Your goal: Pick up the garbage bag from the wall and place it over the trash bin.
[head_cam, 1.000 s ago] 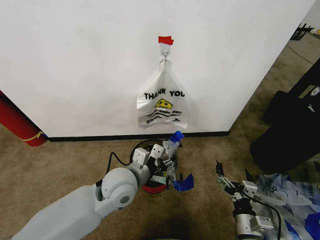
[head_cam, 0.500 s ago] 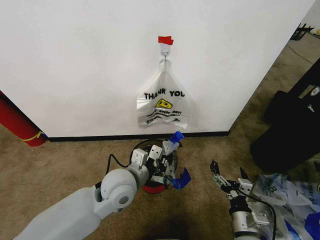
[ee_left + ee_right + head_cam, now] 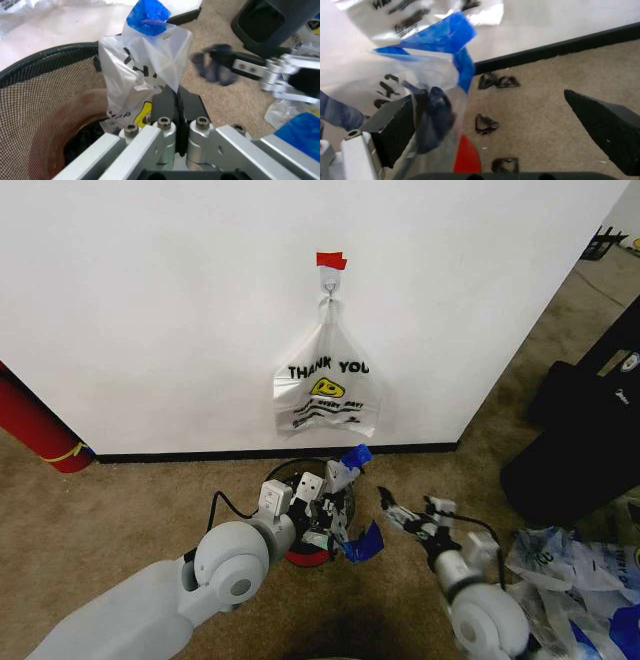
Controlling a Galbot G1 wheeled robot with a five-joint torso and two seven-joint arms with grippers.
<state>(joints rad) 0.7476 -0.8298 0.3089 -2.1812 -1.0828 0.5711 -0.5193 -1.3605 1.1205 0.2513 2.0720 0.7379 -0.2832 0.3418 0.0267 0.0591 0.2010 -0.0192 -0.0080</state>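
- The left gripper (image 3: 176,108), lower centre of the left wrist view, is pressed together on the thin see-through plastic garbage bag with blue patches (image 3: 145,63), which sits at the rim of the small round black mesh trash bin (image 3: 292,476).
- The right gripper (image 3: 412,518), centre-right of the head view, is spread wide beside the bag.
- Judged best: take a free edge opposite the left pinch, then draw the two apart over the rim.
- The bag's mouth is crumpled and hard to trace; the right end of the bin's far rim hides behind plastic.

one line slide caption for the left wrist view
Left claw shut on the garbage bag at the trash bin rim.
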